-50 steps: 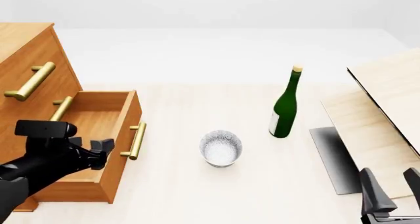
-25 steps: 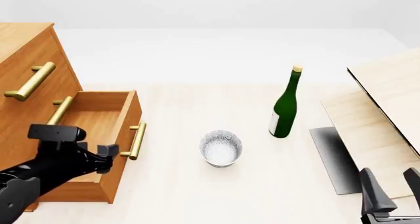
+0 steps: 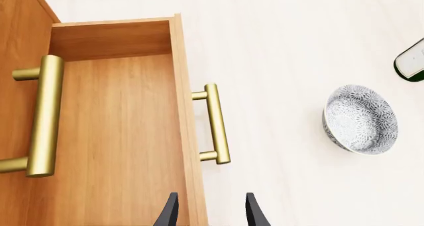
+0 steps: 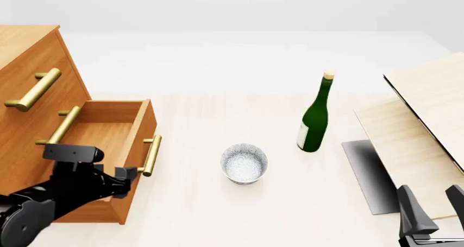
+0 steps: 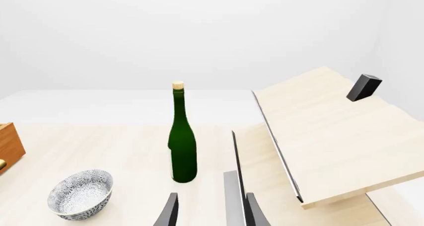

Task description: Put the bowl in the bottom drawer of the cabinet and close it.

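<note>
the bowl stands upright on the table, beside the pulled-out bottom drawer. left gripper hovers above the drawer's front, fingers spread, holding nothing. right gripper likewise spread.

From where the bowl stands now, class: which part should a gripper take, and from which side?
Take the bowl by its rim, coming straight down from above. It stands upright with its mouth open, apart from the bottle and the drawer, so one finger could probably go inside the wall and one outside.
</note>
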